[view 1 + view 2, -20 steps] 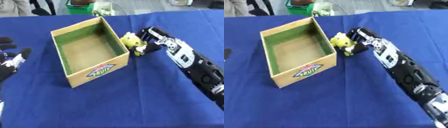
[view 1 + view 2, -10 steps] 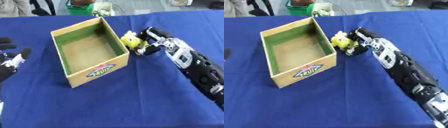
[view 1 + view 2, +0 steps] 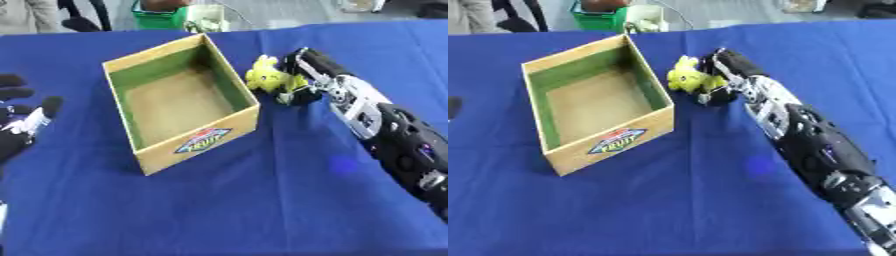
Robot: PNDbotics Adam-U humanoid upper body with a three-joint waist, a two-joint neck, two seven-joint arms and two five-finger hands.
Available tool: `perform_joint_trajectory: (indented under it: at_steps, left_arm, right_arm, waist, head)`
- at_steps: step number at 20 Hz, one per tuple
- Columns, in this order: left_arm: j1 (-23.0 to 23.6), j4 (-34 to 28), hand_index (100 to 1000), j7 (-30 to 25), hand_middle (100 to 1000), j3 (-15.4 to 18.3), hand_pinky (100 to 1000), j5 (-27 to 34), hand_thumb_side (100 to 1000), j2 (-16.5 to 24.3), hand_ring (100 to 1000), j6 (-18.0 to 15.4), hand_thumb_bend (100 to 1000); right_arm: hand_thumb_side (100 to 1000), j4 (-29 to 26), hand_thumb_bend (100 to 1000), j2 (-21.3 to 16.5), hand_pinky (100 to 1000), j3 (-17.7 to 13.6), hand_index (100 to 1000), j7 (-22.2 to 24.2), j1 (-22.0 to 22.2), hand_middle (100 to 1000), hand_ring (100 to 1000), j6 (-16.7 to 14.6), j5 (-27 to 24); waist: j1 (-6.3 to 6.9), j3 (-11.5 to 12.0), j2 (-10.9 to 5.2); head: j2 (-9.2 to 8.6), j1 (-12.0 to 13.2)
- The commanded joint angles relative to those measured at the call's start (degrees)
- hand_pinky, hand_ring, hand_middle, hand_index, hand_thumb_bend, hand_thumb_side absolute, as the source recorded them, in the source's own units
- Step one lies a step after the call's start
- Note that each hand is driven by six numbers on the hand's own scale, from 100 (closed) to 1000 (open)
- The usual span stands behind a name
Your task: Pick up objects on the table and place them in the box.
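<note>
A small yellow plush toy (image 3: 269, 79) sits just right of the open cardboard box (image 3: 201, 139), which has a green inside and a fruit label on its front wall. My right hand (image 3: 301, 76) has come in from the lower right and its fingers are curled round the toy. Whether the toy still touches the blue cloth I cannot tell. The box holds nothing that I can see. My left hand (image 3: 19, 125) rests open at the left edge, fingers level, well away from the box.
A blue cloth (image 3: 227, 210) covers the table. Past its far edge stand a green bin (image 3: 161, 13) and a pale object (image 3: 206, 18). My right forearm (image 3: 815, 145) lies across the table's right side.
My right hand has closed round the yellow toy. The left hand has stayed put.
</note>
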Motion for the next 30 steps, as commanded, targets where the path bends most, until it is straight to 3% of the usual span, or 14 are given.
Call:
perform_joint_trajectory:
  at_steps: [1,9,16,30]
  left_arm:
    - [-0.5,-0.7,652,0.0,609,0.2,508,-0.1,179,1.0,649,-0.1,725]
    - [-0.5,-0.7,652,0.0,609,0.2,508,-0.1,180,1.0,648,-0.1,726]
    - [-0.4,-0.6,652,-0.3,609,0.0,508,-0.1,179,1.0,648,0.0,726]
    - [-0.3,-0.5,652,-0.9,608,-0.6,507,0.1,179,0.6,647,0.0,729]
  right_arm:
    - [100,-2.6,100,-2.2,495,-1.1,218,-1.7,-0.7,165,445,0.3,-0.8]
    - [100,-8.9,100,-3.8,490,-2.5,217,-3.2,-2.4,164,440,2.0,-4.2]
    - [100,-11.6,100,-2.1,496,-0.9,221,-1.1,-6.8,167,443,1.6,-4.6]
    - [100,-4.2,100,8.1,503,2.9,235,3.0,-11.1,180,452,-2.9,-0.3]
  waist:
    - [-0.04,-0.1,-0.99]
    - [-0.09,-0.1,-1.10]
    - [-0.08,0.2,-1.43]
    - [0.07,1.6,-1.74]
  head:
    - [0.11,0.2]
    - [0.09,0.3]
    - [0.26,-0.3]
    - [0.94,-1.7]
